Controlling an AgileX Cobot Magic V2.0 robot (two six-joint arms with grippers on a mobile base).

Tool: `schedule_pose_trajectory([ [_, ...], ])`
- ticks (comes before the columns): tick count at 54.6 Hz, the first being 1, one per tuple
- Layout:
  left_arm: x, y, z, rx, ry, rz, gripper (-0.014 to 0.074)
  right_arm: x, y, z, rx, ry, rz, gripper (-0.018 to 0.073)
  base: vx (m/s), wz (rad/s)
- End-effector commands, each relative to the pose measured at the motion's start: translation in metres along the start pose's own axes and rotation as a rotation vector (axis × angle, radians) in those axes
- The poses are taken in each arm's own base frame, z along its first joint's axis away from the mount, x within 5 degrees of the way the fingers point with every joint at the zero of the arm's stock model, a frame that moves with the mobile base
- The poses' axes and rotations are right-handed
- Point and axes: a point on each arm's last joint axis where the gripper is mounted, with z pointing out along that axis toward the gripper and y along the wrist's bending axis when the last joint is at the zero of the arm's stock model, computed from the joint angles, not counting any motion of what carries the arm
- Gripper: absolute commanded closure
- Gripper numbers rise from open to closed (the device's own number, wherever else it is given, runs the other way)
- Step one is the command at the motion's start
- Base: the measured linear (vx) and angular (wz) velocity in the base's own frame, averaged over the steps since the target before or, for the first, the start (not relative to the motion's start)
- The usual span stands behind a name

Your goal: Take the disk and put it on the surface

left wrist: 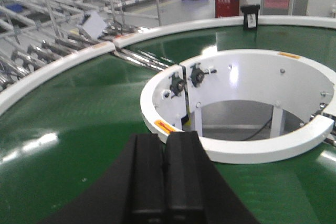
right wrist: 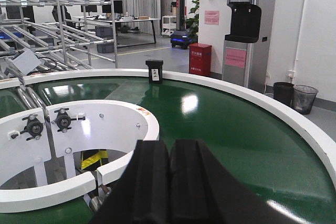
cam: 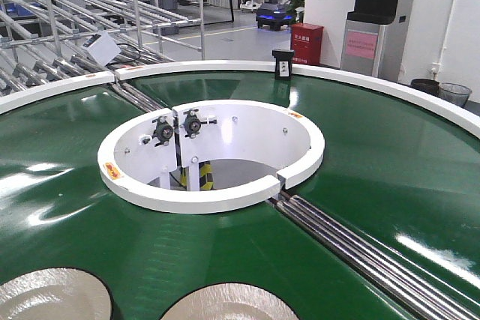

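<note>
Two pale metallic disks lie on the green conveyor belt at the bottom edge of the front view: one disk at the lower left, the other disk at the lower middle, both cut off by the frame. Neither wrist view shows them. My left gripper is shut with nothing between its black fingers, and it hovers over the belt just before the white inner ring. My right gripper is shut and empty too, above the belt beside that ring. The surface is in view.
Steel rollers cross the belt from the ring's gap to the lower right. A white outer rim bounds the belt, with a small black device standing on it. Metal racks, a red box and a water dispenser stand beyond.
</note>
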Motion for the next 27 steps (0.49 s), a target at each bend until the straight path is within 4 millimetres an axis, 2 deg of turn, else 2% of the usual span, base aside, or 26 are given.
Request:
schedule_pose_trajectory([
  [1, -0.019, 0.0001, -0.0059, -0.003, -0.116, -0.033, 0.0534, -0.0204, -0.0002, -0.0038, 0.002, -0.126, 0.0, 0.051, 0.0, 0.0],
  [9, -0.0183, -0.0001, -0.0058, 0.0, -0.108, -0.038, 0.0392, -0.019, -0.0002, -0.0036, 0.002, -0.11, 0.0, 0.0356, 0.0, 0.0],
  [17, -0.0146, -0.001, -0.0055, 0.008, -0.067, -0.036, 0.016, -0.0164, -0.0002, -0.0033, 0.002, -0.081, 0.001, 0.0065, 0.0, 0.0],
  [23, -0.0151, -0.0006, -0.0053, 0.004, -0.073, -0.024, 0.0017, -0.0167, -0.0003, -0.0034, 0.002, -0.085, -0.001, -0.0144, 0.0, 0.0],
  [27, -0.0168, -0.0003, -0.0054, 0.001, -0.092, -0.027, -0.0036, -0.0169, -0.0003, -0.0034, 0.002, -0.088, -0.001, -0.0169, 0.0, 0.0],
])
